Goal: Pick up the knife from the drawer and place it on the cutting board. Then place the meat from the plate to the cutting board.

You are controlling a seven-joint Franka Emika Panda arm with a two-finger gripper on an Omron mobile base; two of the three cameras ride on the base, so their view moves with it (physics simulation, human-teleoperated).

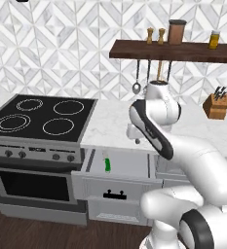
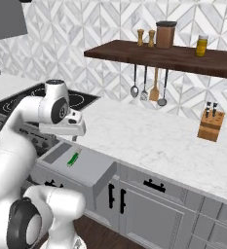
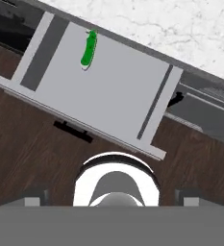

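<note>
Gripper (image 3: 111, 199) hangs above the pulled-out drawer (image 3: 113, 91), jaws spread wide w/ nothing between them; the two dark tips sit far apart at the bottom corners of the hand view. In the right base view the hand (image 2: 73, 127) sits just over the drawer's back edge, pointing down, prob. so the camera takes in the whole drawer interior before descent.

Knife (image 3: 88, 49): green handle, lying flat on the pale drawer floor, near the back-left part of the drawer as seen from the left base view (image 1: 106, 164), close to a darker strip along one side. Blade too small to make out; which end is which I can't tell. It's off to one side of the gripper's axis, not under it, so the hand needs a sideways shift + likely a wrist turn to close across the handle.

Black bar handle (image 3: 72, 131) on the drawer front. White marble surface (image 2: 149, 133) behind the drawer. Knife block (image 2: 211, 124) stands further right on it; stove (image 1: 39, 119) to the left. Cutting board, plate, meat: no sighting here.
</note>
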